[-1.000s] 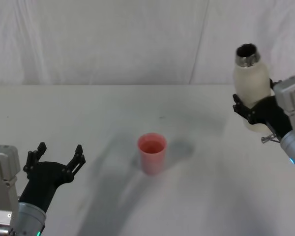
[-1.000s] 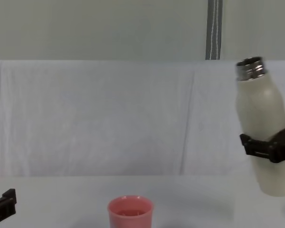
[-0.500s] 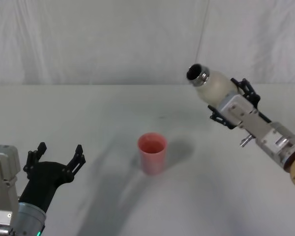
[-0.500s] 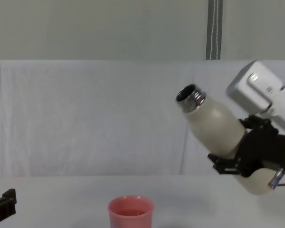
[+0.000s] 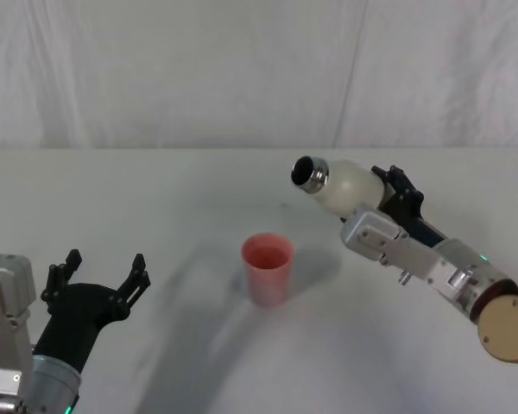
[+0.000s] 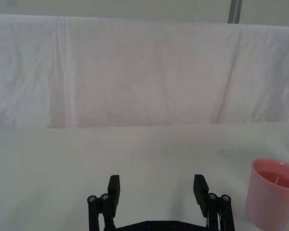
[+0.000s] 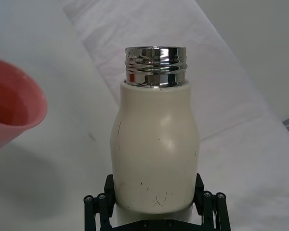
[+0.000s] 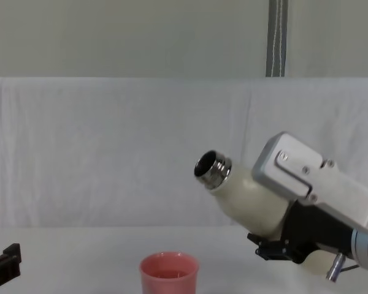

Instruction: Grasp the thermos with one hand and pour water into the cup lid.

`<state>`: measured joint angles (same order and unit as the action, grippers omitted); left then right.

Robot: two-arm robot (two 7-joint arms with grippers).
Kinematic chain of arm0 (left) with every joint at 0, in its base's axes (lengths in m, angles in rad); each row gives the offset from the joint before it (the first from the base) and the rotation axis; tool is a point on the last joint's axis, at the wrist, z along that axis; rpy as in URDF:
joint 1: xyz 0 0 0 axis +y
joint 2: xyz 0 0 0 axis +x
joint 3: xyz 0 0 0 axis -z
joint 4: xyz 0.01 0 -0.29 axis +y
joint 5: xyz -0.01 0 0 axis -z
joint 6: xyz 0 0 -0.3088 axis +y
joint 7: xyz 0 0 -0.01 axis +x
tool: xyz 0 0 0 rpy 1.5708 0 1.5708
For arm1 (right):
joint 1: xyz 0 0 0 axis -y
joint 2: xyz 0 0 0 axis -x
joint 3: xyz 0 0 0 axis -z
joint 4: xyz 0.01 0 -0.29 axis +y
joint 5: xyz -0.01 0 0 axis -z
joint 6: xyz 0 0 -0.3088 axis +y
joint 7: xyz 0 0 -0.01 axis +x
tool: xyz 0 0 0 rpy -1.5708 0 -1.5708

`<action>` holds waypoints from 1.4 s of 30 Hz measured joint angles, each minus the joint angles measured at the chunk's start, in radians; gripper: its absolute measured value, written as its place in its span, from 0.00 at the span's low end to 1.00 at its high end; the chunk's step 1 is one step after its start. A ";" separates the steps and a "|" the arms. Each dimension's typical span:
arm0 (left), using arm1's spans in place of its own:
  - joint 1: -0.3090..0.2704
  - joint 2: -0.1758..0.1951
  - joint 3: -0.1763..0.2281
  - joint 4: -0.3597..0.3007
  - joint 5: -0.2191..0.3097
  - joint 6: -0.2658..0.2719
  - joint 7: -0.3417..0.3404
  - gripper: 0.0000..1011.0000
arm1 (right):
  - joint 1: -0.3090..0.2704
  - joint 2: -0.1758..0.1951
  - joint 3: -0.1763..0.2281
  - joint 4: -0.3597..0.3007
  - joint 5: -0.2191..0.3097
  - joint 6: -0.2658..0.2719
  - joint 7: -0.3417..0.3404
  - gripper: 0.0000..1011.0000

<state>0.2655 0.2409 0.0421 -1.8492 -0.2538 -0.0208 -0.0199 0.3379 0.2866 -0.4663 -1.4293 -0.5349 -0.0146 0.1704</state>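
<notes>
My right gripper (image 5: 387, 195) is shut on the cream-white thermos (image 5: 344, 183) around its lower body. It holds the thermos in the air, tilted steeply, with the silver neck (image 8: 212, 170) pointing left toward the cup lid. The neck's mouth is above and to the right of the pink cup lid (image 5: 267, 267), which stands upright on the table. The right wrist view shows the thermos (image 7: 155, 149) between the fingers and the cup lid (image 7: 9, 113) beyond. No water stream shows; the cup's inside (image 6: 277, 178) looks pinkish. My left gripper (image 5: 99, 276) rests open near the table's front left.
A white cloth hangs as a backdrop (image 8: 110, 153) behind the table. A grey pole (image 8: 276, 37) stands behind the backdrop. Bare tabletop lies all around the cup lid.
The right arm has swung the thermos leftward and lower, toward the cup lid, tipping it from nearly upright to steeply tilted. The left arm and the cup lid have not moved.
</notes>
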 joint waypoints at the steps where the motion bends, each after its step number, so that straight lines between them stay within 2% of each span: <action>1: 0.000 0.000 0.000 0.000 0.000 0.000 0.000 0.99 | 0.001 0.001 -0.003 0.001 -0.008 -0.001 -0.003 0.94; 12: 0.000 0.000 0.000 0.000 0.000 0.000 0.000 0.99 | 0.018 0.028 -0.065 0.018 -0.147 0.008 -0.034 0.94; 14: 0.000 0.000 0.000 0.000 0.000 0.000 0.000 0.99 | 0.022 0.035 -0.083 0.025 -0.186 0.015 -0.041 0.94; 20: 0.000 0.000 0.000 0.000 0.000 0.000 0.000 0.99 | 0.024 0.043 -0.107 0.034 -0.244 0.030 -0.058 0.94; 30: 0.000 0.000 0.000 0.000 0.000 0.000 0.000 0.99 | 0.021 0.048 -0.113 0.032 -0.283 0.038 -0.073 0.94; 42: 0.000 0.000 0.000 0.000 0.000 0.000 0.000 0.99 | 0.022 0.056 -0.127 -0.004 -0.324 0.043 -0.077 0.94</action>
<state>0.2655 0.2410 0.0421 -1.8492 -0.2538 -0.0208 -0.0199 0.3594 0.3426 -0.5929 -1.4328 -0.8586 0.0283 0.0929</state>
